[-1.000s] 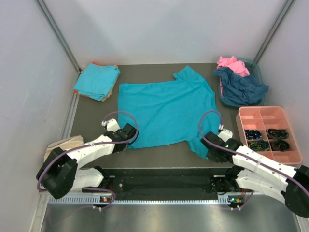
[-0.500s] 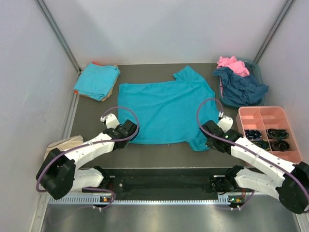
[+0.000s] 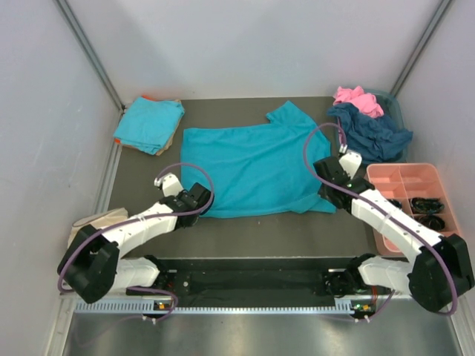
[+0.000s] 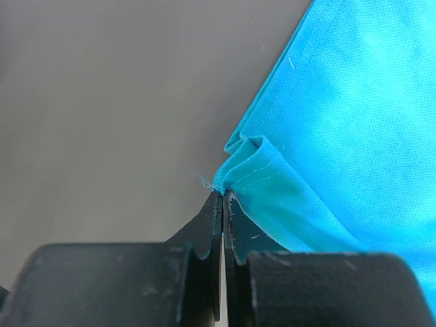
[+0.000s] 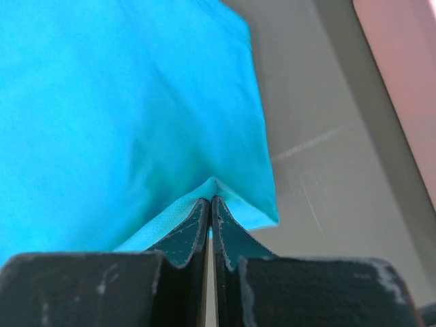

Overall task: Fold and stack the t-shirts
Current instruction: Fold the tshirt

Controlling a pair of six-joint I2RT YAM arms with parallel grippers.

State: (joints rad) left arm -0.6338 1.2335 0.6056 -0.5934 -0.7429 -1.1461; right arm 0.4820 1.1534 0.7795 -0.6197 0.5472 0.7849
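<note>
A turquoise t-shirt [image 3: 252, 167] lies spread flat in the middle of the table, collar toward the right. My left gripper [image 3: 199, 202] is shut on its near left hem corner, and the left wrist view shows the bunched hem [image 4: 255, 160] pinched at the fingertips of that gripper [image 4: 223, 194]. My right gripper [image 3: 325, 182] is shut on the shirt's near right corner. In the right wrist view a peak of the cloth [image 5: 136, 102] sits pinched in this gripper [image 5: 210, 201]. A folded stack of turquoise t-shirts [image 3: 151, 122] rests at the back left.
A bin at the back right holds a crumpled pink t-shirt [image 3: 356, 96] and a dark navy one [image 3: 371, 135]. A pink compartment tray [image 3: 404, 169] with dark small items stands at the right, under my right arm. A beige cloth [image 3: 96, 222] lies off the table's left edge.
My right gripper has carried the shirt's near right corner away from the near edge toward the back right, pulling that side straighter. The left gripper has hardly moved.
</note>
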